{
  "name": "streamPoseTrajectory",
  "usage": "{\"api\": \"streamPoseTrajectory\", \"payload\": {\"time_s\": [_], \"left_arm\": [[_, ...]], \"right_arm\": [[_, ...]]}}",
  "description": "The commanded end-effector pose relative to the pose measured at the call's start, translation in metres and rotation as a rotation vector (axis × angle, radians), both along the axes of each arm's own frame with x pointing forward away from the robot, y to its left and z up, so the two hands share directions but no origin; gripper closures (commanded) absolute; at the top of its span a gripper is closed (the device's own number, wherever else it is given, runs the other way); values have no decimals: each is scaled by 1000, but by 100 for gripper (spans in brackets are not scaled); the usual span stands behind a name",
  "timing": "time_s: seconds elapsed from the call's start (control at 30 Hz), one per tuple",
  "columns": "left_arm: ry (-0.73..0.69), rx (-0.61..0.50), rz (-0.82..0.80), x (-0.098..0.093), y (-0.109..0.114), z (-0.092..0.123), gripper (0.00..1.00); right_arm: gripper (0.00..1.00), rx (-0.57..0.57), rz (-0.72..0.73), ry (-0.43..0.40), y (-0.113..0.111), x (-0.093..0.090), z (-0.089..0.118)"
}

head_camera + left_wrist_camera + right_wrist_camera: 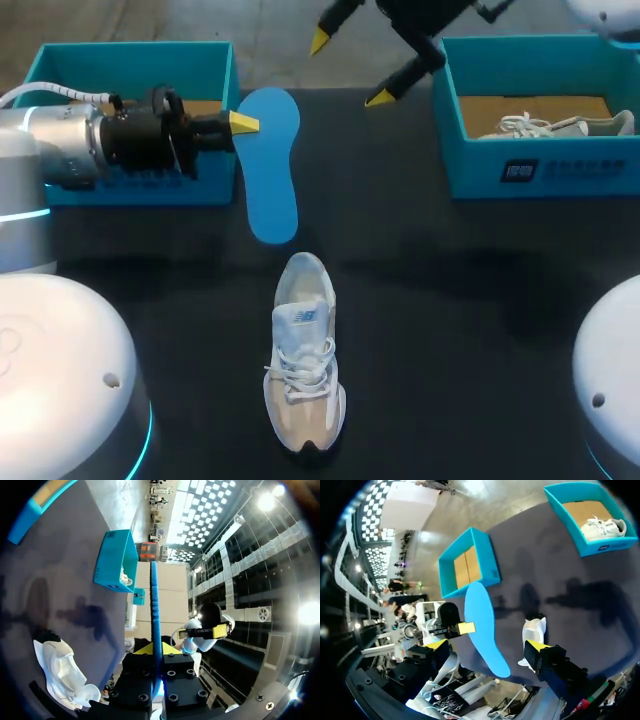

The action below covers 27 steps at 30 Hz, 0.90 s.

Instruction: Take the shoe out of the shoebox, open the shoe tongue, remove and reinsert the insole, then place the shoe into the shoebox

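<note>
Head view: 2 shoes (303,360) (545,125), 1 insole (270,170)

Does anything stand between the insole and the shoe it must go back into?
Nothing visible does. The left gripper holds the insole; only table lies between it and the shoe. The open right gripper is off to the side.

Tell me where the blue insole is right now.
In the head view, the blue insole is left of centre, gripped by the left gripper, right beside the left shoebox and beyond the white shoe.
</note>
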<state>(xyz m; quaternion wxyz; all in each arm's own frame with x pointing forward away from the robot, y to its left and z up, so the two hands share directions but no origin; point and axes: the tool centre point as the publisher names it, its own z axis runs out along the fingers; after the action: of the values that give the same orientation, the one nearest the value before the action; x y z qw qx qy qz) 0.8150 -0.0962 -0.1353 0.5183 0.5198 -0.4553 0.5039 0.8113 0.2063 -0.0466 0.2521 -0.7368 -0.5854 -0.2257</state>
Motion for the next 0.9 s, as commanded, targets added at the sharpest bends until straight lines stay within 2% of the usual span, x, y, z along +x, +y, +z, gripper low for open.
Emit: {"api": "streamPoseTrajectory", "payload": {"time_s": [0.03,0.53,0.7,0.9], "left_arm": [[0,4,-2,0,1,0,100],[0,4,-2,0,1,0,100],[0,4,-2,0,1,0,100],[0,4,-2,0,1,0,100]], "right_arm": [[0,-295,33,45,8,-1,9],[0,-507,84,-5,46,-4,37],[0,-585,99,-17,62,-3,38],[0,-627,120,-34,76,-1,36]]}}
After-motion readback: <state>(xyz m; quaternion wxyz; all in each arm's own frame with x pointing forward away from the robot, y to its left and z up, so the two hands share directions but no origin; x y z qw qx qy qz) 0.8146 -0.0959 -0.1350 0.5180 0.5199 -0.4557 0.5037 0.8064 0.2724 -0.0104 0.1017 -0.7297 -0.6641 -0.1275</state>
